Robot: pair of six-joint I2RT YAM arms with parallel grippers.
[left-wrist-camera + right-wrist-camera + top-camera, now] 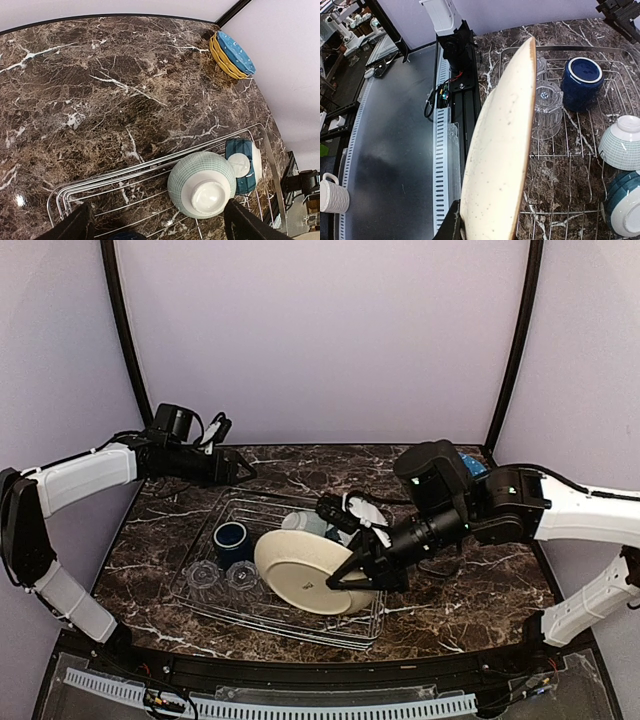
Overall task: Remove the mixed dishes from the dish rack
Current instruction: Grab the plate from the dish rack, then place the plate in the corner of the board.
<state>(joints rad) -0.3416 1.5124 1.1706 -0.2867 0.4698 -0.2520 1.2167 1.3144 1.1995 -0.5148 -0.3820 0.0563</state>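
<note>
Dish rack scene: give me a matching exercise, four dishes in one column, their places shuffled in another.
1 round cream speckled plate
2 dark blue ceramic mug
3 pale green-checked bowl
4 yellow and blue spotted plate

A on the marble table, outside the wire dish rack
B bottom up beside a teal bowl
C held on edge by the right gripper
D in the rack beside the clear glasses

Pairs: 1-C, 2-D, 3-B, 4-A
</note>
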